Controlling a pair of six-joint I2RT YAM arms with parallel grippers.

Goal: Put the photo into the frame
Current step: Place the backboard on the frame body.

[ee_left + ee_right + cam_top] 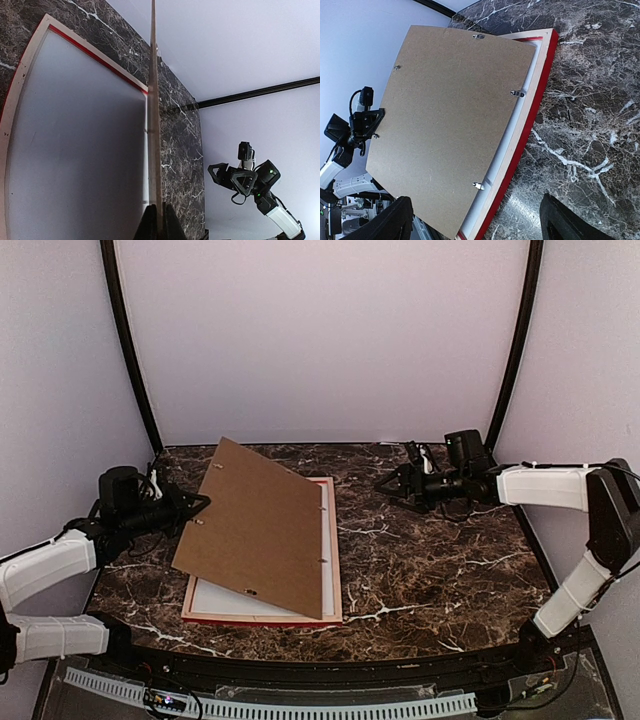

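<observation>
1. Your left fingers [146, 227] are pinching the left edge of the backing board [260, 530]. They hold it tilted up like an open lid, with its right edge resting along the right side of the frame [262, 621]. As I read it, this keeps the opening uncovered so a sheet can go in underneath.
2. The frame lies flat on the table [430, 560], left of centre and nearer your left arm. Its pale back is up and its red sides show, which is the way it must lie to be loaded from behind.
3. Your right fingers [395, 220] are spread wide with nothing between them. They hover above the table, well apart from the frame's right side, and look free to fetch or steady something.
4. A white sheet [75, 150] fills the frame's opening. You cannot tell from here whether it is the photo, a mat or glass, and no separate photo shows anywhere on the table.
5. Count:
   - one frame
   - one backing board
   - one white sheet
   - at least four small metal clips [518, 93] on the board in the right wrist view
   - two arms, one holding and one idle
</observation>
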